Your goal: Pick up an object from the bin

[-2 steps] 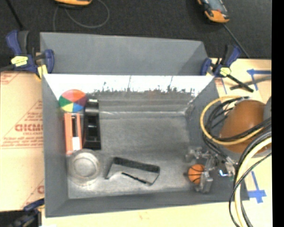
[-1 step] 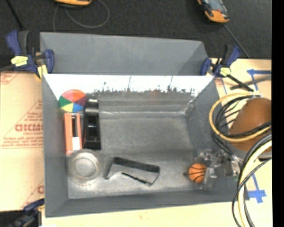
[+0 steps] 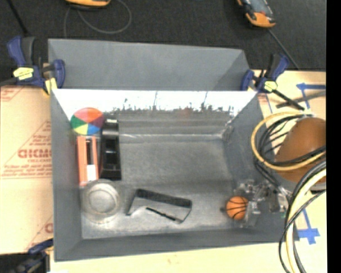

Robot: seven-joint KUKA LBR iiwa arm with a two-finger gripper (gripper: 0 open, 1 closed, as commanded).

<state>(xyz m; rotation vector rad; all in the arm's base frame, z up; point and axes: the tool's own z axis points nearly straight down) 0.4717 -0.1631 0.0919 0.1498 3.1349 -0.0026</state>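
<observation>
Your tool [image 3: 257,198] is down in the lower-right corner of the bin [image 3: 176,164], the little orange basketball [image 3: 236,207] sits right up against its left side, and honestly I can't tell if it's wide or narrow.

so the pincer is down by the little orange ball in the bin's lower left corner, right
Not quite. The little orange ball lies in the bin's lower right corner, not the lower left. The pincer is down right beside it, as the camera view shows. The lower left corner has a round silver tin instead.
</observation>
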